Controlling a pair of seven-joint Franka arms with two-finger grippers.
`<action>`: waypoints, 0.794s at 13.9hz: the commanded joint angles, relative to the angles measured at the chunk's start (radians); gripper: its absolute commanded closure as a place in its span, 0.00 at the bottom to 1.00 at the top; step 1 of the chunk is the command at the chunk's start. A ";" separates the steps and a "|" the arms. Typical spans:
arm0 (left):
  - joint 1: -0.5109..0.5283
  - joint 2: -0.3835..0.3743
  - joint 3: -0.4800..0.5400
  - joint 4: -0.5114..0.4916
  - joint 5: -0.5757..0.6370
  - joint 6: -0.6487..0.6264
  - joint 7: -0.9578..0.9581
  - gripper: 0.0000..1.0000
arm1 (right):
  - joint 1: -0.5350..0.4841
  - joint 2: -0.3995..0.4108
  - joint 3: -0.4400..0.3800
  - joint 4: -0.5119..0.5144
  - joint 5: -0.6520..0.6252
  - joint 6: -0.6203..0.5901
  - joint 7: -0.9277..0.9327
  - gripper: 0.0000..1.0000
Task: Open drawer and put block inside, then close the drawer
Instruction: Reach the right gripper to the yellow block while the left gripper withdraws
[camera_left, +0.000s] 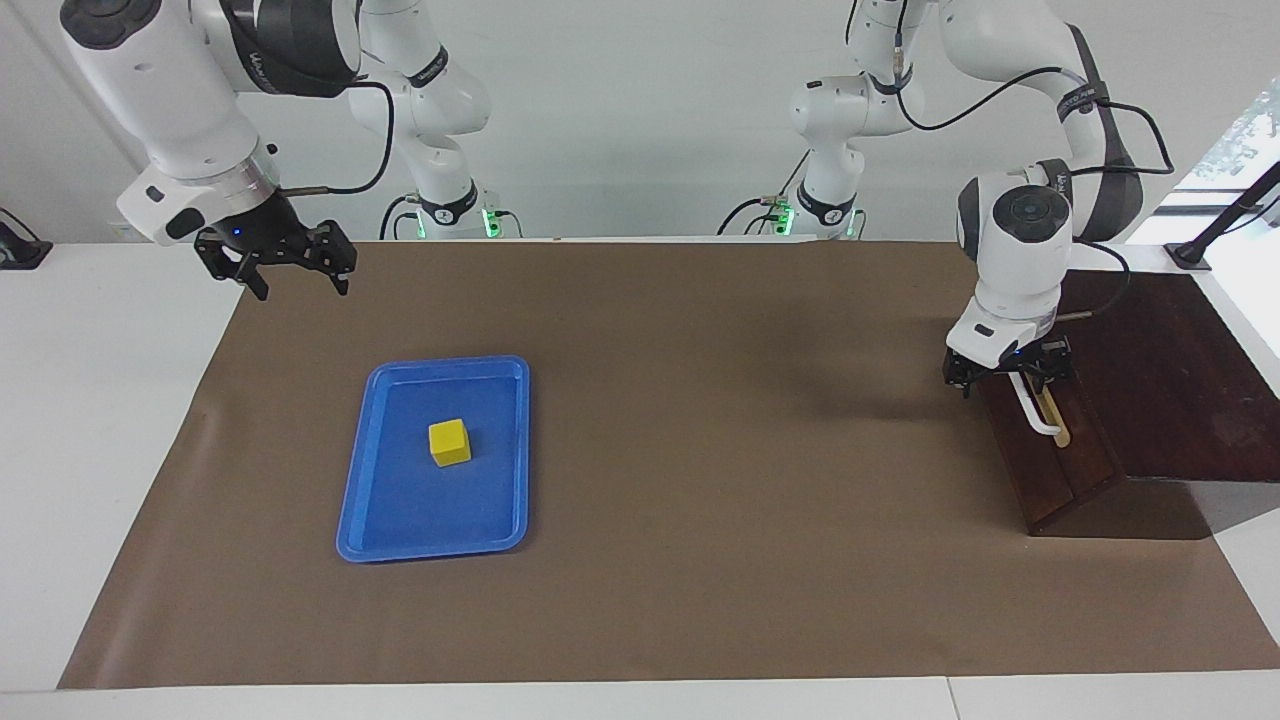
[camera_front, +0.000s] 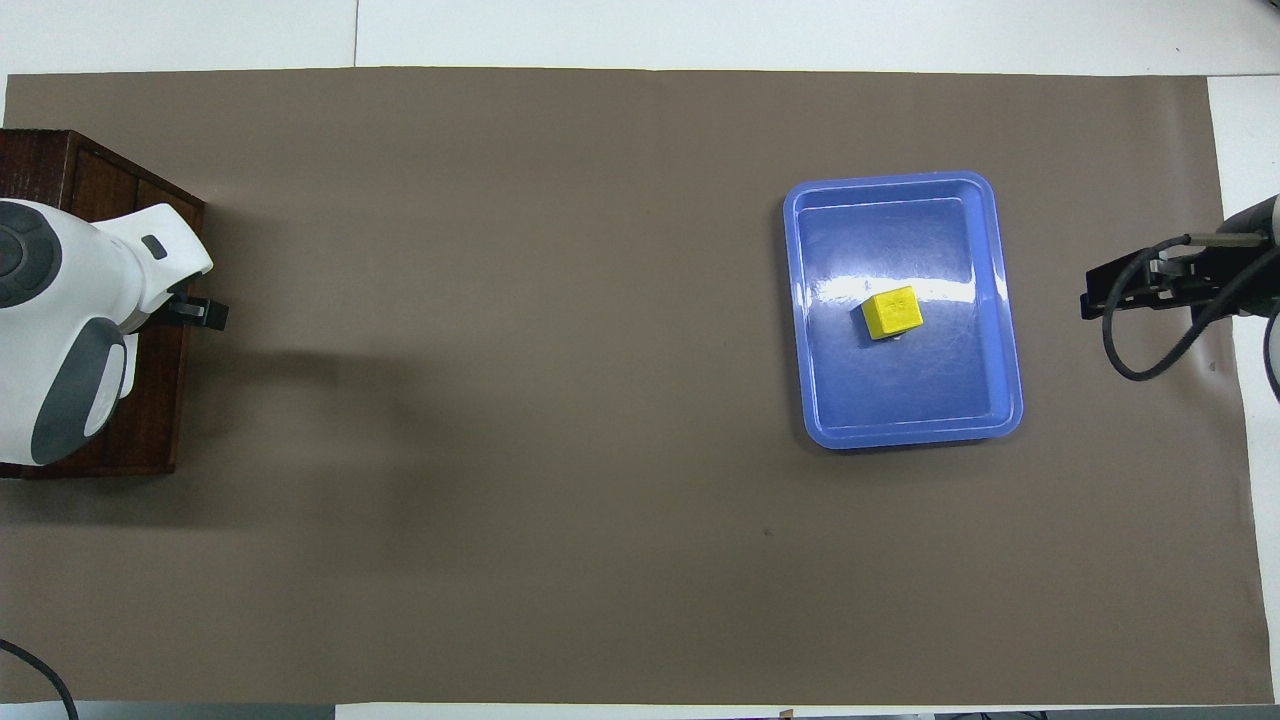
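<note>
The yellow block (camera_left: 449, 441) (camera_front: 892, 312) lies in the middle of a blue tray (camera_left: 431, 550) (camera_front: 912, 436) toward the right arm's end of the table. The dark wooden drawer (camera_left: 1052, 472) (camera_front: 160, 405) is shut in its box at the left arm's end. My left gripper (camera_left: 1008, 374) is down at the drawer's front, open, its fingers straddling the end of the white handle (camera_left: 1040, 420) nearer to the robots. The arm hides the handle in the overhead view. My right gripper (camera_left: 296, 279) (camera_front: 1092, 300) hangs open and empty over the mat's edge, apart from the tray.
A brown mat (camera_left: 700, 500) covers most of the white table (camera_left: 90, 450). The box's dark top (camera_left: 1170, 380) runs back level from the drawer front. A black stand (camera_left: 1190, 255) sits by the box at the table's corner.
</note>
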 joint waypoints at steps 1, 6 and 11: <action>0.010 0.004 -0.002 -0.037 0.033 0.055 0.001 0.00 | -0.014 0.007 0.006 -0.076 0.087 0.056 0.238 0.00; -0.070 0.064 -0.006 -0.024 0.033 0.068 -0.150 0.00 | -0.034 0.072 0.004 -0.210 0.251 0.231 0.562 0.00; -0.203 0.067 -0.008 0.001 0.021 0.036 -0.270 0.00 | -0.049 0.137 0.002 -0.297 0.400 0.372 0.717 0.00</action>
